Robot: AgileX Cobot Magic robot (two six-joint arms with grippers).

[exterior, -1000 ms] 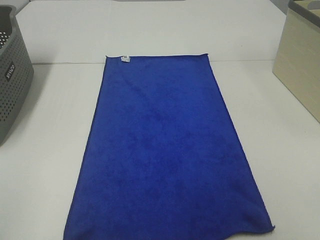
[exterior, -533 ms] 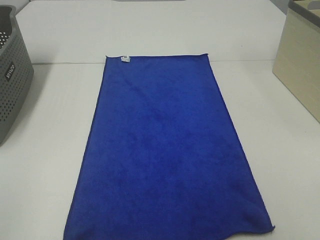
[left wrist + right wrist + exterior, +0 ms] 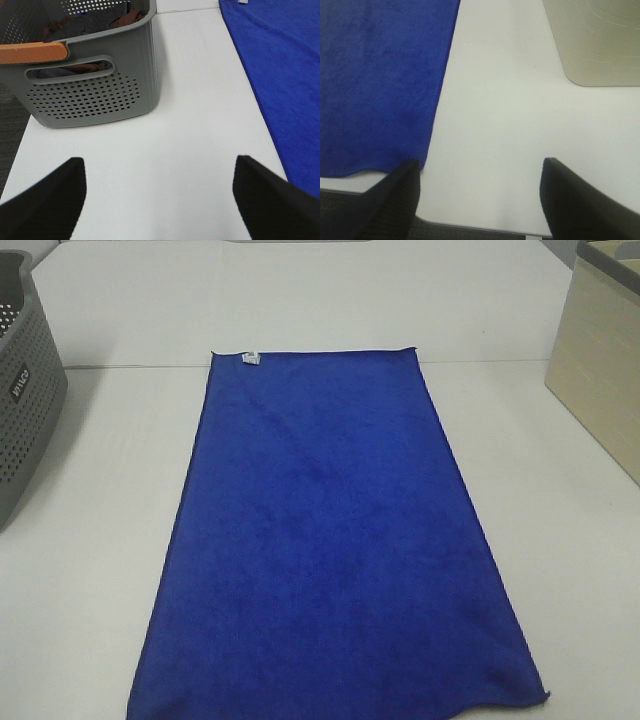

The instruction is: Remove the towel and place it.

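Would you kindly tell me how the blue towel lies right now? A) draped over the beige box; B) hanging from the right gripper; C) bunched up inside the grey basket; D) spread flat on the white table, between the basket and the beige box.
D: the blue towel lies spread flat on the white table, with the grey basket to one side, the beige box to the other, and no gripper touching it.

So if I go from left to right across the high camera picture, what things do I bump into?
Grey basket → blue towel lying flat on the white table → beige box.
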